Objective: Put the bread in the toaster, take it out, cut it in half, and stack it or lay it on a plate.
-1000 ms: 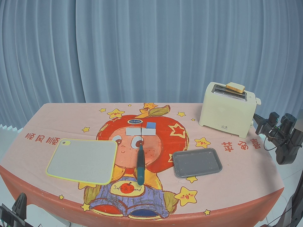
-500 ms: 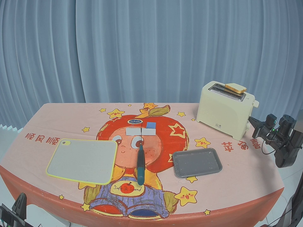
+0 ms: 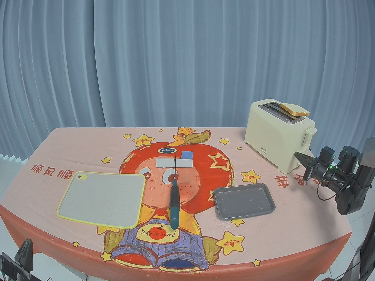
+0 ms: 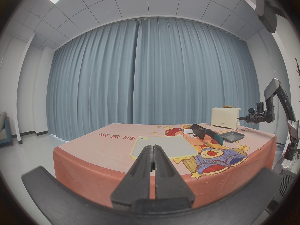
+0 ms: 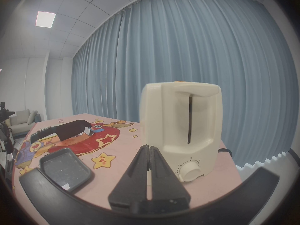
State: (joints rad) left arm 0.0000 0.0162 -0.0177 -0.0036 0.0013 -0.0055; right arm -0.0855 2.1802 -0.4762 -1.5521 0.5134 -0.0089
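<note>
My left pincer (image 4: 153, 163) is pressed together and holds nothing. It hangs low, off the near edge of the surface (image 3: 78, 153), and I judge it parked until cutting begins. Ahead of it and a little to its right lies the cutting board (image 3: 102, 199), flat and bare, where that arm could work. Farther right is the knife (image 3: 174, 205), handle toward me, so either arm could take it. The grey tray (image 3: 243, 201) that serves as the plate lies beyond, nearer my right pincer (image 3: 297, 155). That one is also shut tight on nothing, with its arm low and roughly level. It points at the lever end of the toaster (image 3: 279, 135), touching it, and has pushed it round. The lever (image 5: 200, 90) looks up. The bread (image 3: 295, 109) sits at the toaster's top, above and beyond the tips, not sunk in. I read the closed tips as a blunt pusher for turning the toaster itself.
</note>
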